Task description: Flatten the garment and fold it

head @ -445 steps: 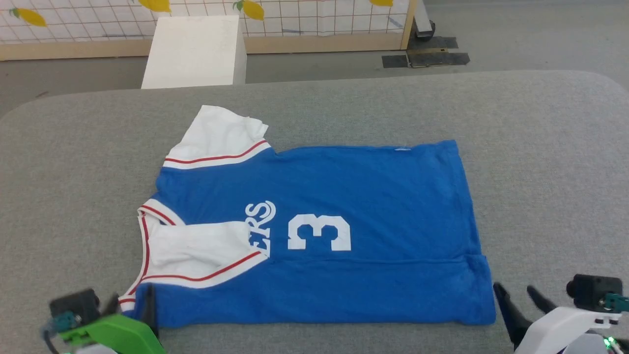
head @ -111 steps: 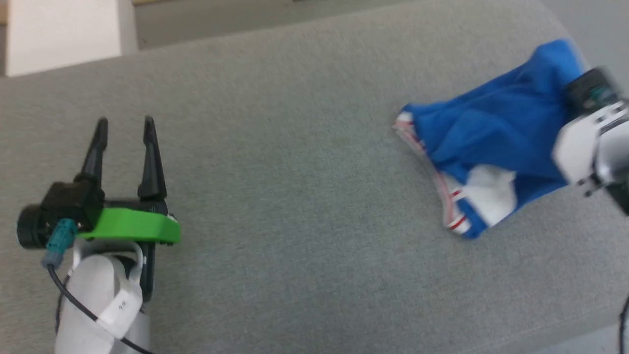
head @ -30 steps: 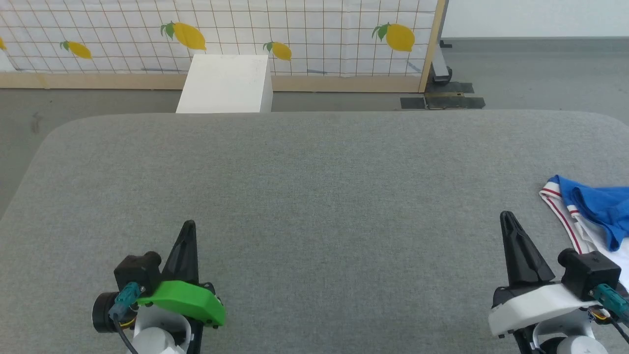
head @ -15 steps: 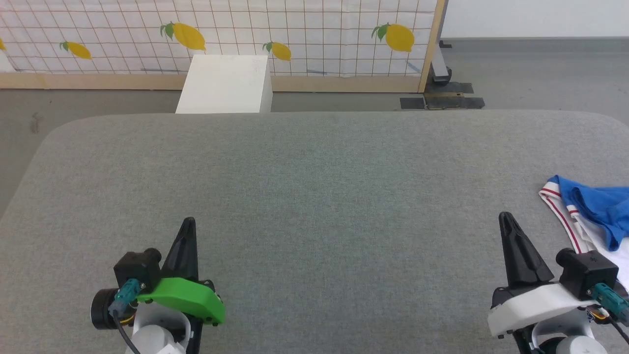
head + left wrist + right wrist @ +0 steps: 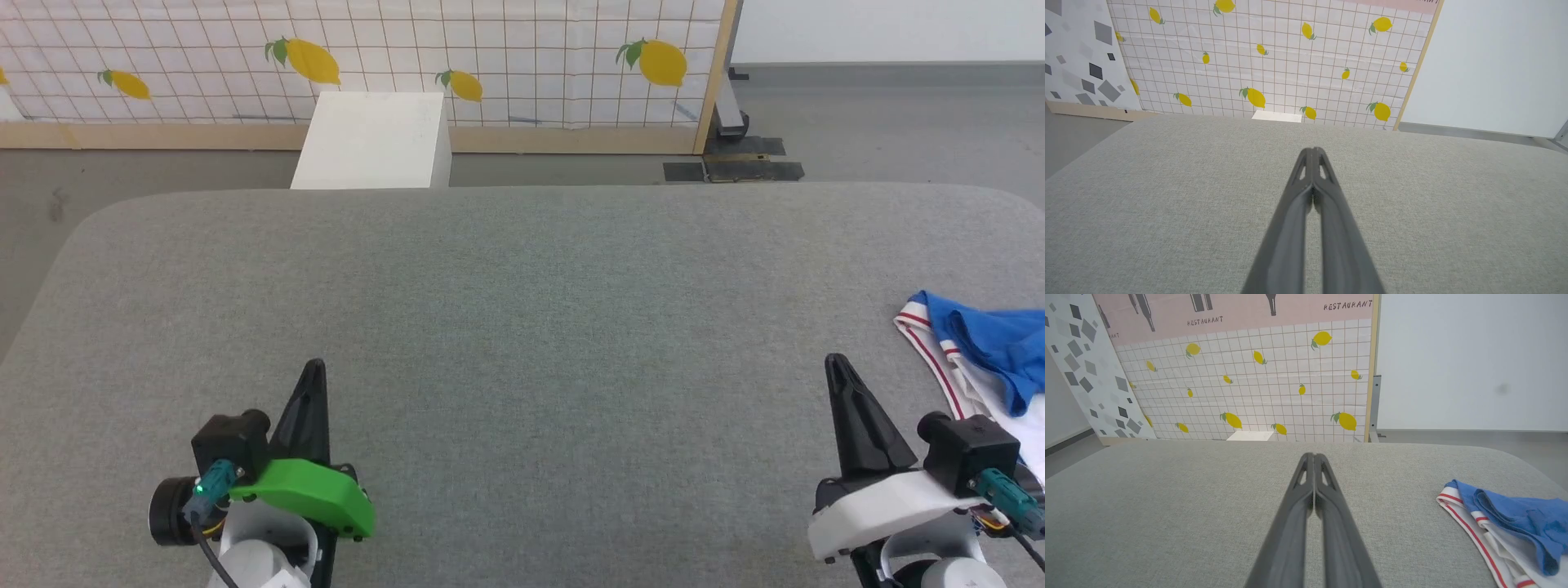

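Observation:
The garment point(image 5: 984, 343) lies bunched at the right edge of the grey table point(image 5: 522, 310), blue cloth over white with red stripe trim; part of it runs out of the head view. The right wrist view shows the garment point(image 5: 1511, 516) low at the right. My right gripper point(image 5: 834, 367) rests near the table's front right, shut and empty, just left of the garment and apart from it. Its shut tips point(image 5: 1312, 457) point across bare table. My left gripper point(image 5: 312, 371) sits at the front left, shut with nothing in it, its fingertips point(image 5: 1312, 152) pressed together.
A white box point(image 5: 371, 139) stands on the floor beyond the table's far edge. Behind it runs a tiled panel with lemon prints point(image 5: 490, 57) in a wooden frame. The table's corners are rounded, with grey floor point(image 5: 898, 122) around it.
Over the last second both grippers hold almost still. Earlier the garment lay spread flat mid-table; it now sits bunched at the right edge.

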